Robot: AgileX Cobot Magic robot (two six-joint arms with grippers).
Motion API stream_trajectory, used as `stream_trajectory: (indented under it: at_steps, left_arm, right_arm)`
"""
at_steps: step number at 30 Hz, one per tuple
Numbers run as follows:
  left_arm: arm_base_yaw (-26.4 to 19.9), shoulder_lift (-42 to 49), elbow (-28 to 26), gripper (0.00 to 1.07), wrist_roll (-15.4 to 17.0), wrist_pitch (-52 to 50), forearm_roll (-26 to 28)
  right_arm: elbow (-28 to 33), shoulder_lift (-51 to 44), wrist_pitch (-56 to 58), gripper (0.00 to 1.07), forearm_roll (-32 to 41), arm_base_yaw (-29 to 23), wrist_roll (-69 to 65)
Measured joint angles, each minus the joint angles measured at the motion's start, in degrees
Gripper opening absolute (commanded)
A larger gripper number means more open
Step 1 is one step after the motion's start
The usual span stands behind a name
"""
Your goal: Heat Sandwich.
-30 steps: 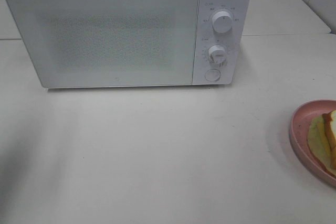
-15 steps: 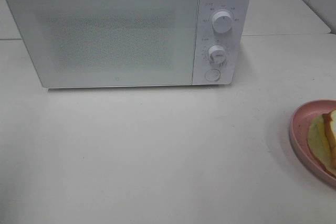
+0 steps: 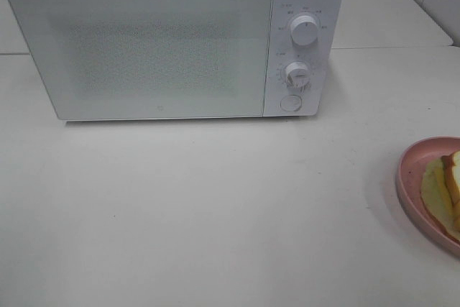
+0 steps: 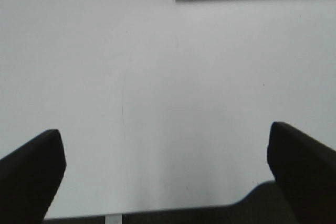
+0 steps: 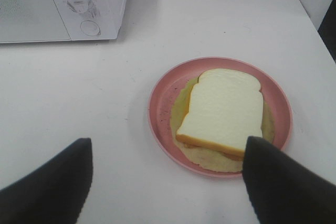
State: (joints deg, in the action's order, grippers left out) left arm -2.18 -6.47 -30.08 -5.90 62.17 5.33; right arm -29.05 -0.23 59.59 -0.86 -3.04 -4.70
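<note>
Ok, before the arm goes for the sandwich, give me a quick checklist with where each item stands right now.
1. Sandwich lies on the pink plate: ok.
2. Right gripper jaws open, holding nothing: ok.
3. Left gripper jaws open over bare table: ok.
4. Microwave door open for loading: not ok, it is shut.
5. Table between plate and microwave free: ok.
6. Microwave inside empty: cannot tell.

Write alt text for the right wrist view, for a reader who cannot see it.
A sandwich of white bread lies on a round pink plate on a white table. The open right gripper frames it, empty, its two dark fingers in the foreground. A white microwave with its door shut stands behind.
</note>
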Motion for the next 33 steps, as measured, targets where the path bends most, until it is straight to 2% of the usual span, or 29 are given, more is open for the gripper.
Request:
stream_trajectory:
  at_steps: [6,33]
  left_arm:
    - [0.0,6.5,1.5,1.01,-0.2,-1.8,-0.3]
    - [0.0,6.7,1.5,1.01,-0.2,-2.5,-0.3]
  right_arm:
    - [0.0,0.0,0.0,0.76,0.0,0.0,0.0]
    - [0.0,0.0,0.0,0.76,0.0,0.0,0.0]
